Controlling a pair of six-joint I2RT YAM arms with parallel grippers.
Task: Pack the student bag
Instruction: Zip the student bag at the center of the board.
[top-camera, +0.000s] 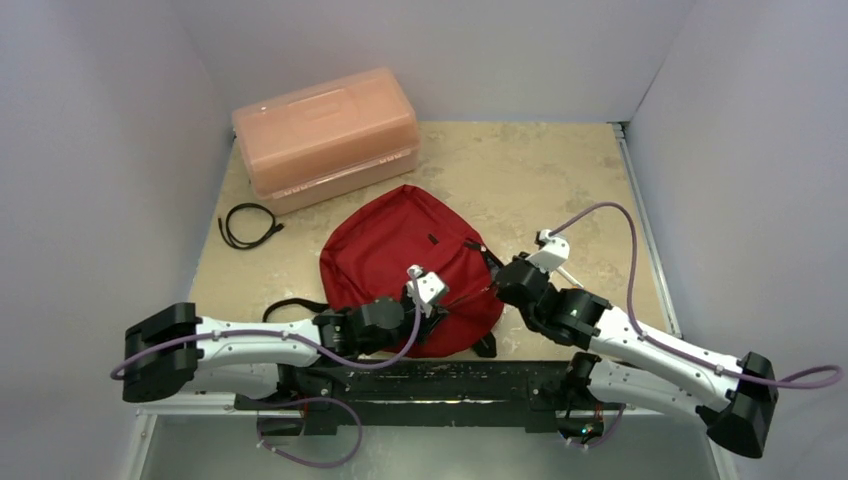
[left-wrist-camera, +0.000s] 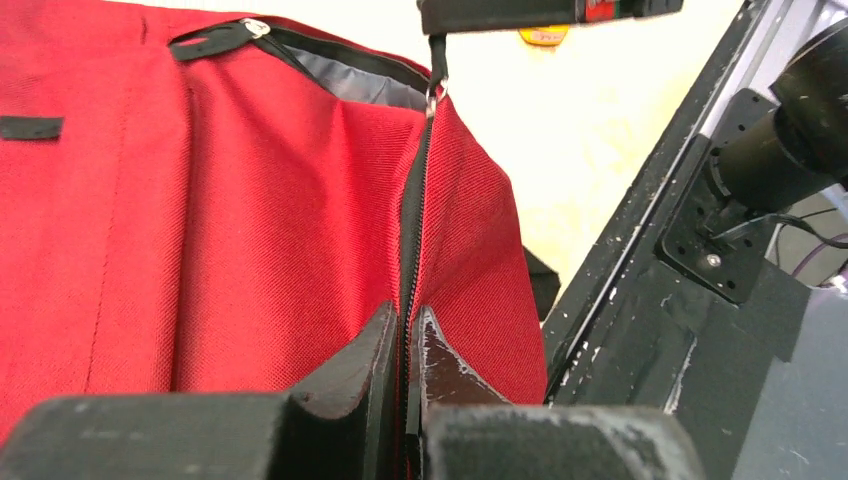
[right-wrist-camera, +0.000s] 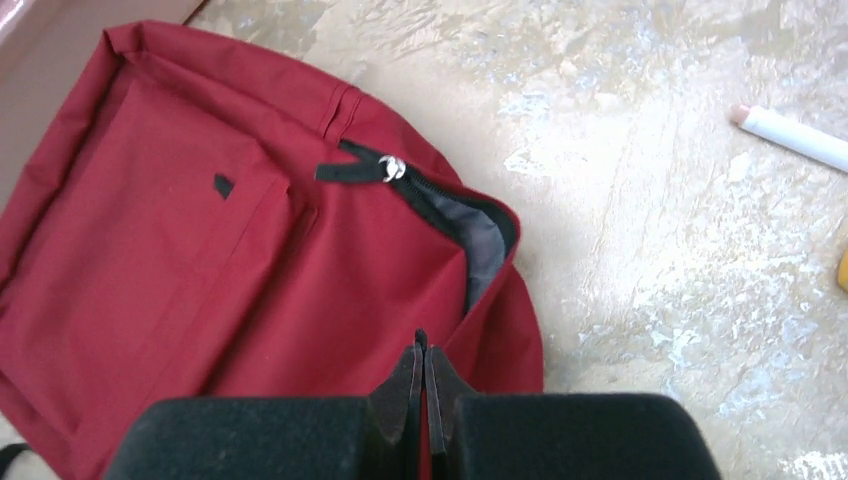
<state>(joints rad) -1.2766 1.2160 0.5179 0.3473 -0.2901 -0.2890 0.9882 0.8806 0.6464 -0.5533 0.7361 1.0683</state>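
The student bag (top-camera: 400, 250) is lying flat at the centre of the top view, just below the orange box (top-camera: 325, 135). The left gripper (left-wrist-camera: 408, 335) is pinching the bag's zipper seam near its lower right edge, jaws pressed together on the fabric. The right gripper (right-wrist-camera: 424, 365) is clamping the black zipper pull (left-wrist-camera: 437, 60) (the opening beside it is gaping, grey lining showing).

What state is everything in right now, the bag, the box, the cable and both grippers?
student bag: lying flat, main zipper partly open, grey lining showing.
left gripper: shut on the bag's fabric at the zipper seam.
right gripper: shut on a zipper pull.
plastic box: lid closed.
cable: coiled, lying loose.
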